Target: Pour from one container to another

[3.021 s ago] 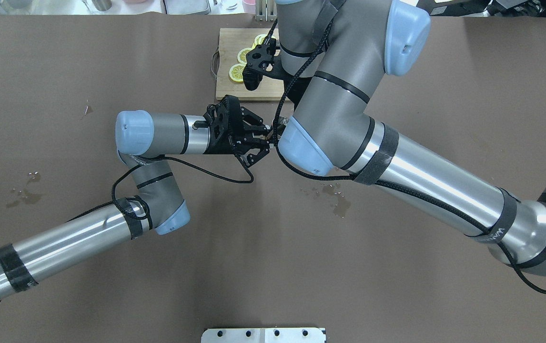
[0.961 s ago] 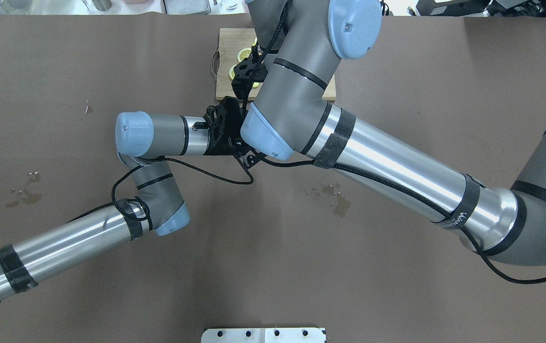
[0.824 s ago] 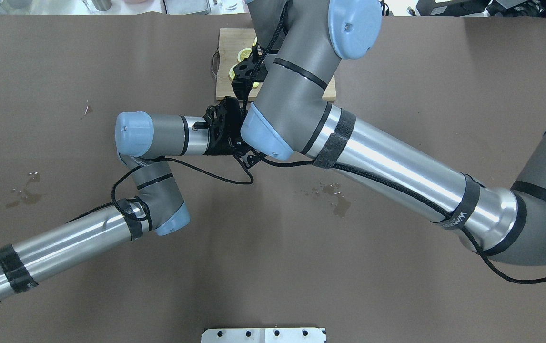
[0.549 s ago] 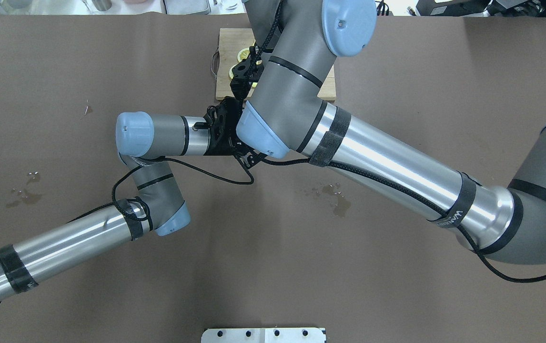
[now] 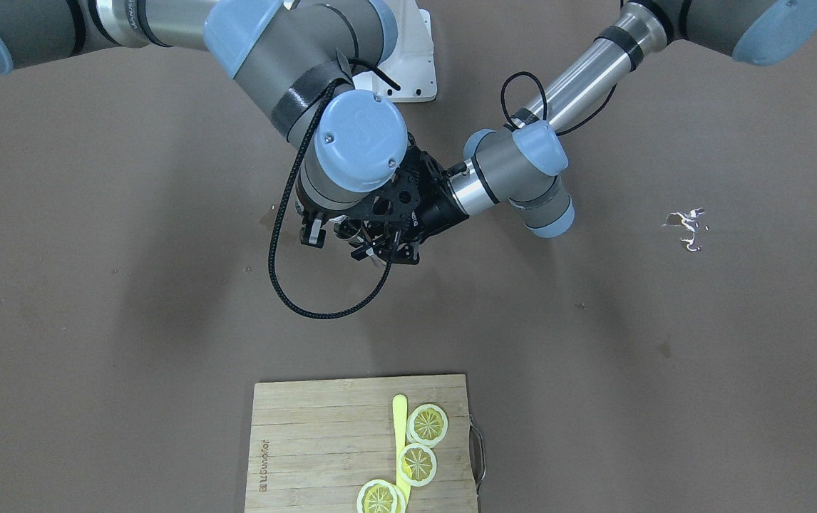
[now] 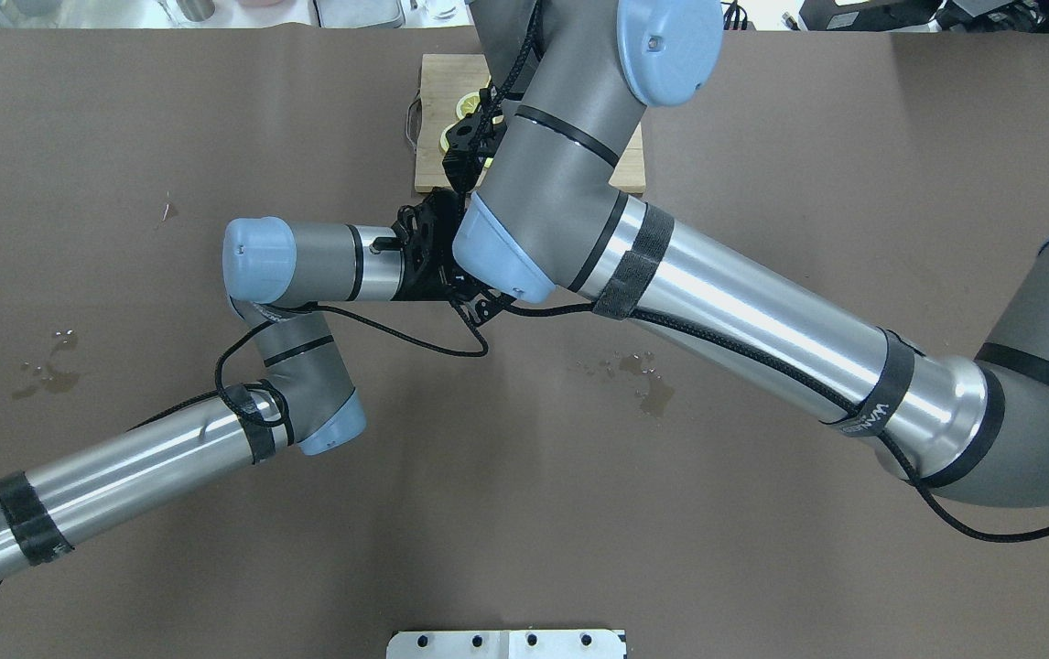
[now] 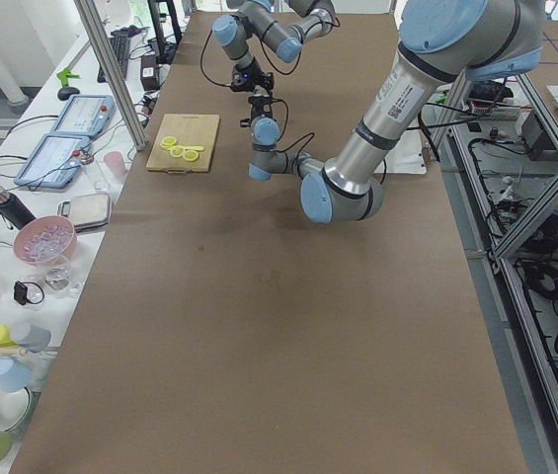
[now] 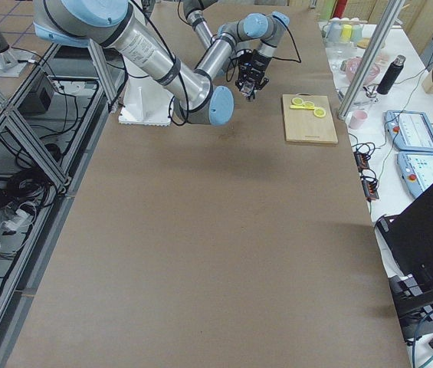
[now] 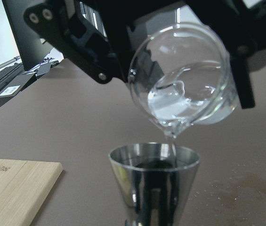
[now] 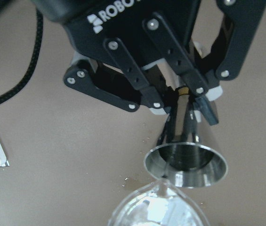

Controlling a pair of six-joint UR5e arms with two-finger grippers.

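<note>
Right end effector [image 9: 182, 66] shifted | clamps tipped glass [image 9: 189, 89] over jigger [image 9: 154, 181]

The glass [image 9: 184, 80] is clear and round-bodied, tipped well over with its lip pointing down. Water [image 9: 170, 101] is pooled in the low side, and a thin thread of it runs off the lip. Right beneath sits the metal cup [image 9: 154, 181], and the thread drops straight into its mouth. The cup is shiny steel, upright, with a wide flared rim that narrows towards a waist. The right gripper [image 9: 180, 61] clamps the glass from both sides. The left gripper [image 10: 187, 96] pinches the cup at that narrow waist.
</note>
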